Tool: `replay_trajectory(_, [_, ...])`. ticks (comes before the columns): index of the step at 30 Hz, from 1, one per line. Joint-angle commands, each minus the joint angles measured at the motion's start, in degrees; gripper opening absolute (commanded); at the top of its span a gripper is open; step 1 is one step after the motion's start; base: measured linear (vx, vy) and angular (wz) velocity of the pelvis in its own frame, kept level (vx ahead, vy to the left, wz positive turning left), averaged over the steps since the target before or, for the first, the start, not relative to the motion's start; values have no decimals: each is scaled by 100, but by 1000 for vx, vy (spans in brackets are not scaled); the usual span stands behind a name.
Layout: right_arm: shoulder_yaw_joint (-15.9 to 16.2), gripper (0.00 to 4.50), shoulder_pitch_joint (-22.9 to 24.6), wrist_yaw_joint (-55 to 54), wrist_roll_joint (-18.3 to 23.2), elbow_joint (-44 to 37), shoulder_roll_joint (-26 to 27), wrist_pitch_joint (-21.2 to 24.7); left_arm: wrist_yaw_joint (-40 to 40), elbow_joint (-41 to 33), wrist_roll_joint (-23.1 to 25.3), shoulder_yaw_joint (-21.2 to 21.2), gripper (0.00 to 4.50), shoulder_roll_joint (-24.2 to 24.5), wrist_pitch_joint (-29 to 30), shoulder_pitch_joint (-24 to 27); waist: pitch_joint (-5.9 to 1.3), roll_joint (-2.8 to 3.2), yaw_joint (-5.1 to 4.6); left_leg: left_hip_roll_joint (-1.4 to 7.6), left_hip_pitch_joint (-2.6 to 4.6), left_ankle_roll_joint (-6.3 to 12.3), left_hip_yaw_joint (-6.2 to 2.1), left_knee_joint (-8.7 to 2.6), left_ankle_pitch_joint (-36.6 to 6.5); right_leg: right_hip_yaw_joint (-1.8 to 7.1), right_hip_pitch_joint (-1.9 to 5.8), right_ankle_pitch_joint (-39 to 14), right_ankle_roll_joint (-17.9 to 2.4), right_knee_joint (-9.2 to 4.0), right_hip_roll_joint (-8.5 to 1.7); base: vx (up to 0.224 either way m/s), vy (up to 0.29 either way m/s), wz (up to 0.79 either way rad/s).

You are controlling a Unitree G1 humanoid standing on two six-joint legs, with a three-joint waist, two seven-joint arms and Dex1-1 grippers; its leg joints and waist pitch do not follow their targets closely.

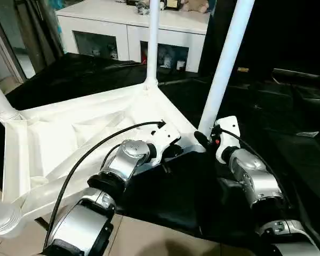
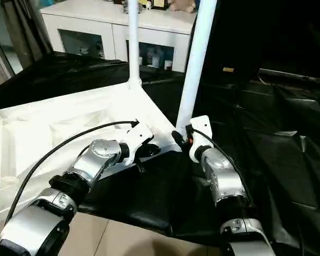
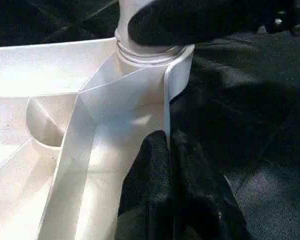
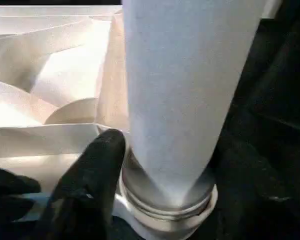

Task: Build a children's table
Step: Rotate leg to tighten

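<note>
Left wrist view: left claw pinched shut on tabletop rim, steadying it; right claw loosely cups the leg, seating it

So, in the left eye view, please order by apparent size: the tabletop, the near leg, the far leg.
1. tabletop
2. near leg
3. far leg, though being farther from the camera may make it look smaller.

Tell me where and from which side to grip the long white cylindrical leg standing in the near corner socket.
Grip the long white cylindrical leg low on its smooth shaft, just above the ribbed collar, coming level from the robot's side. It stands nearly upright in the near corner socket of the white ribbed plastic tabletop, so fingers can straddle the round shaft; a low hold probably steadies it best.
</note>
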Motion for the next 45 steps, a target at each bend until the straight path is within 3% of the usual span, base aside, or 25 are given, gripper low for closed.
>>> replay_trajectory(1, [405, 314, 88, 854, 230, -131, 98, 10, -275, 55, -13, -211, 0, -106, -140, -32, -263, -1, -4, 129, 45, 129, -73, -423, -2188, 228, 149, -2487, -766, -551, -319, 0, 0, 0])
replay_trajectory(11, [641, 317, 340, 3206, 511, -712, -1234, 12, -1812, -420, -376, -127, 0, 587, -574, 369, -332, -27, 96, 168, -44, 512, -23, -350, -1129, 254, 298, -866, -1341, -326, -325, 7, -2, 0])
replay_trajectory(16, [602, 317, 393, 3966, 804, -933, -1628, 310, -2352, -753, -563, -113, 0, 833, -470, 566, -352, -1, 100, 196, -30, 661, 1, -317, -887, 256, 288, -145, -1669, -218, -300, 0, 0, 0])
replay_trajectory(19, [713, 317, 458, 4489, 901, -1095, -1888, 507, -2748, -1033, -724, -117, 0, 992, -335, 765, -325, 4, 123, 200, -13, 640, 16, -327, -1081, 256, 274, -442, -1674, -257, -316, 0, 0, 0])
replay_trajectory(25, [802, 264, 483, 4590, 904, -1127, -1870, 518, -2973, -1316, -803, -111, 0, 1076, -186, 935, -290, -18, 140, 197, 7, 386, 16, -361, -1337, 269, 234, -1410, -1361, -347, -330, 0, 0, 0])
replay_trajectory(26, [815, 246, 475, 4570, 876, -1114, -1847, 489, -2975, -1339, -800, -111, 0, 1077, -181, 944, -294, -42, 140, 197, 14, 364, 20, -360, -1345, 271, 225, -1446, -1326, -353, -323, 0, 0, 0])
replay_trajectory(30, [907, 214, 437, 4533, 787, -1064, -1779, 423, -2944, -1431, -795, -128, 0, 1064, -132, 964, -310, -27, 162, 200, 11, 355, 15, -357, -1219, 278, 230, -1228, -1334, -320, -322, 0, 0, 0])
replay_trajectory(38, [949, 198, 499, 4607, 819, -1138, -1773, 495, -2945, -1576, -784, -116, 0, 1056, -12, 1001, -312, -35, 163, 187, 3, 405, 23, -346, -1156, 275, 236, -1203, -1321, -318, -317, 0, 0, 0])
replay_trajectory(41, [867, 198, 556, 4406, 829, -1135, -1706, 500, -2687, -1483, -711, -62, 0, 1011, -9, 952, -310, -33, 161, 183, 0, 412, 25, -345, -1150, 275, 235, -1174, -1330, -317, -314, 0, 0, 0])
replay_trajectory(43, [719, 198, 595, 3829, 742, -1017, -1503, 421, -2016, -1181, -521, 23, 0, 883, -78, 799, -302, -46, 146, 181, -1, 392, 29, -349, -1188, 282, 213, -1277, -1283, -334, -314, 0, 0, 0])
replay_trajectory(45, [493, 196, 547, 2924, 644, -730, -1147, 415, -1203, -791, -314, 98, 0, 704, -69, 588, -284, -47, 111, 159, 23, 232, 10, -368, -1373, 281, 185, -1726, -1133, -382, -320, 0, 0, 0])
